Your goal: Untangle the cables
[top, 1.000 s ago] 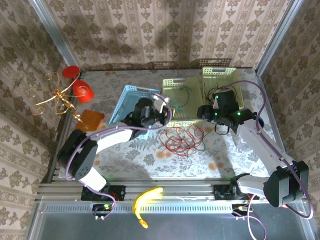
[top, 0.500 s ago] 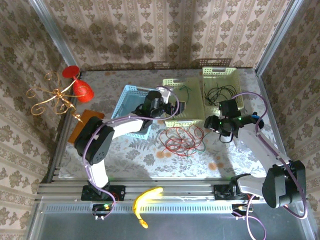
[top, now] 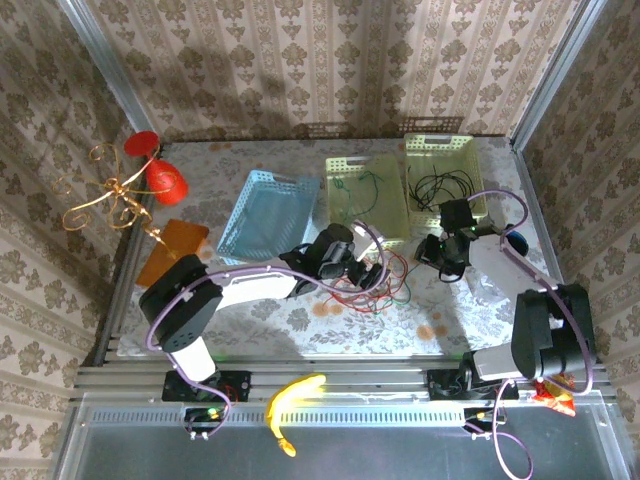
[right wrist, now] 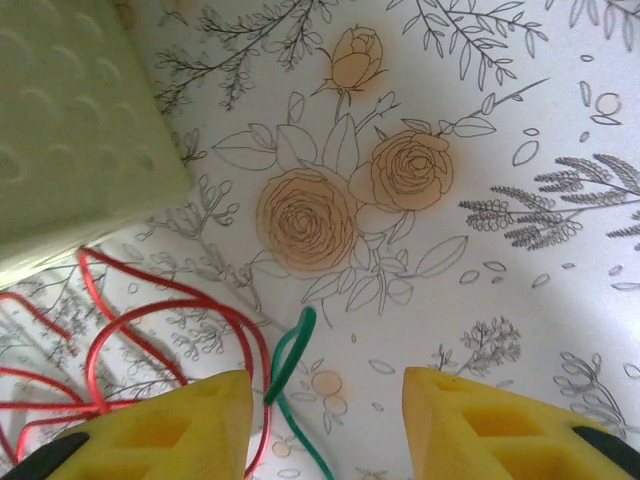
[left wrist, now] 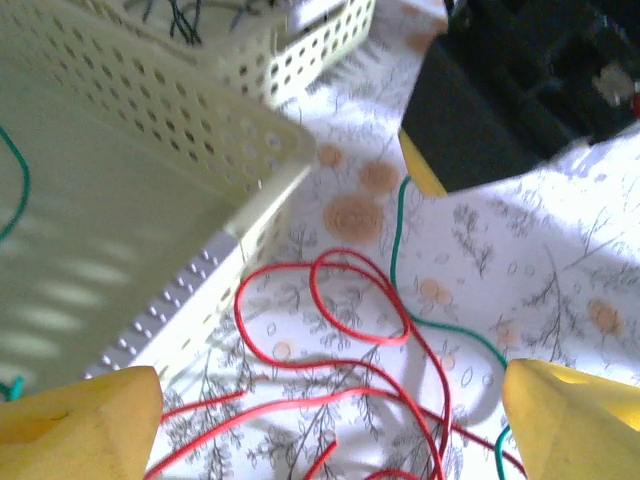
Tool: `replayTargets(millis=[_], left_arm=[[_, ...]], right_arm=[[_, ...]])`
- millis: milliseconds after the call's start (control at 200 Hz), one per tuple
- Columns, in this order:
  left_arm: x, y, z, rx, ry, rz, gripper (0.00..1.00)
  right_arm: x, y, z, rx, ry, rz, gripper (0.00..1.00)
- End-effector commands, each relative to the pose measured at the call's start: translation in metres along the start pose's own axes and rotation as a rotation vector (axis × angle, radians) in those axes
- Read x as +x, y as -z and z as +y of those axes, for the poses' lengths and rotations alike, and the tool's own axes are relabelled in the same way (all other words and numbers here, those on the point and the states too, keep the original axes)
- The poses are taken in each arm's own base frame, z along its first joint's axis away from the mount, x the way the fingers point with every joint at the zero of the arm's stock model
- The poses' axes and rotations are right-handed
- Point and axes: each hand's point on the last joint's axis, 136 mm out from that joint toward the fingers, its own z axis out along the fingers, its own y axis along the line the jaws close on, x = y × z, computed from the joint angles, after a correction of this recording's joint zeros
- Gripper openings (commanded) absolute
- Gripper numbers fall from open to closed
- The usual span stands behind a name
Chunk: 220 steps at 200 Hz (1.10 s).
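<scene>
Maybe a third done, I'd say: the black cable sits alone in the far pale perforated basket. The thin glossy red cable and green cable lie looped together on the floral surface. The left fingers, yellow foam, are spread wide over the red loops. The right fingers are apart, straddling the green end.

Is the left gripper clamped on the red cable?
No: in the left wrist view the left gripper stands wide open and the red cable lies loose on the tablecloth beneath it.
</scene>
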Motion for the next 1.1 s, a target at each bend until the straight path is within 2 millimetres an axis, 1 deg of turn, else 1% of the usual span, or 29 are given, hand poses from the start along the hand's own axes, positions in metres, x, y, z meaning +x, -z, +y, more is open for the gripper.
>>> replayTargets(millis=[0, 45, 155, 245, 315, 455, 480, 490, 510, 590, 705, 715, 750, 890, 1035, 1060, 1095], left_arm=[[0.032, -0.01, 0.005, -0.037, -0.016, 0.093, 0.9], [0.037, -0.013, 0.004, -0.038, -0.017, 0.105, 0.9], [0.044, -0.02, 0.004, -0.049, -0.034, 0.123, 0.9], [0.047, -0.026, 0.007, -0.062, -0.04, 0.137, 0.9], [0.051, -0.03, 0.009, -0.071, -0.04, 0.147, 0.9], [0.059, -0.033, 0.01, -0.073, -0.043, 0.168, 0.91], [0.06, -0.034, 0.01, -0.073, -0.044, 0.17, 0.91], [0.06, -0.034, 0.01, -0.072, -0.045, 0.169, 0.91], [0.06, -0.034, 0.01, -0.072, -0.046, 0.17, 0.91], [0.066, -0.034, 0.009, -0.063, -0.054, 0.183, 0.91], [0.075, -0.033, 0.009, -0.058, -0.058, 0.204, 0.92], [0.076, -0.033, 0.009, -0.056, -0.06, 0.206, 0.92], [0.08, -0.032, 0.008, -0.056, -0.06, 0.215, 0.92], [0.094, -0.032, 0.009, -0.054, -0.071, 0.251, 0.92], [0.106, -0.031, 0.011, -0.059, -0.067, 0.277, 0.93], [0.105, -0.031, 0.012, -0.062, -0.068, 0.274, 0.93], [0.104, -0.029, 0.012, -0.063, -0.066, 0.262, 0.93]], right_arm=[[-0.017, -0.006, 0.014, -0.041, 0.015, -0.021, 0.42], [-0.017, -0.011, 0.014, -0.036, 0.008, -0.01, 0.39], [-0.017, -0.019, 0.009, -0.009, 0.001, 0.002, 0.23], [-0.018, -0.017, 0.003, 0.022, 0.002, -0.02, 0.08], [-0.019, -0.012, 0.001, 0.026, 0.007, -0.042, 0.0], [-0.02, 0.007, 0.002, 0.007, 0.026, -0.093, 0.0], [-0.019, 0.007, 0.001, 0.011, 0.029, -0.093, 0.0], [-0.021, 0.014, 0.003, -0.001, 0.032, -0.114, 0.0], [-0.022, 0.02, 0.004, -0.009, 0.036, -0.132, 0.0], [-0.023, 0.037, 0.004, -0.021, 0.044, -0.179, 0.0], [-0.031, 0.064, 0.008, -0.048, 0.053, -0.275, 0.0], [-0.028, 0.066, 0.006, -0.04, 0.052, -0.268, 0.0], [-0.029, 0.073, 0.005, -0.041, 0.051, -0.29, 0.0], [-0.042, 0.103, 0.005, -0.045, 0.044, -0.409, 0.0], [-0.05, 0.13, 0.015, -0.099, 0.043, -0.491, 0.0], [-0.055, 0.136, 0.021, -0.127, 0.044, -0.515, 0.0], [-0.057, 0.14, 0.027, -0.156, 0.047, -0.523, 0.0]])
